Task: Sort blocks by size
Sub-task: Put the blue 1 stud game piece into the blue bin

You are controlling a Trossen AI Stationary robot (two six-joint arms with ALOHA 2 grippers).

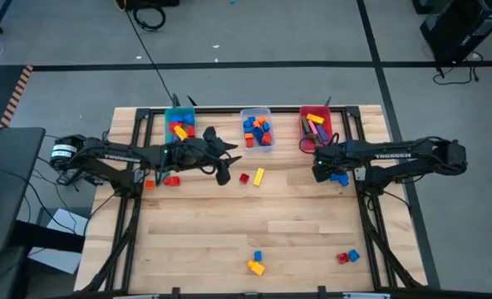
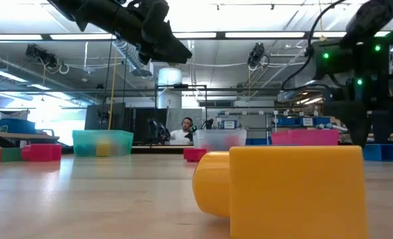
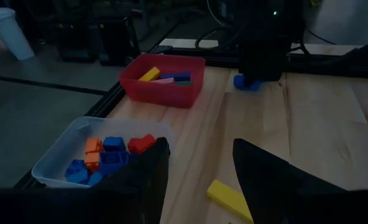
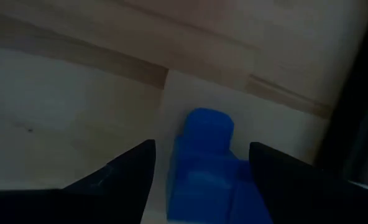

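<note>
Right wrist view: a blue block (image 4: 202,165) lies on the bench (image 4: 59,81) between the spread fingers of the right end effector (image 4: 199,180), ungripped, near the red bin (image 1: 316,126). Judged light, rigid, slippery; take it across the flat sides. The left end effector (image 3: 196,171) hangs part open, empty, above a yellow block (image 3: 229,200).

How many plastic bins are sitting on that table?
3, in a row along the table's far edge: a teal bin by the left arm, a clear bin in the middle, and a red bin by the right arm. Each holds blocks.
</note>
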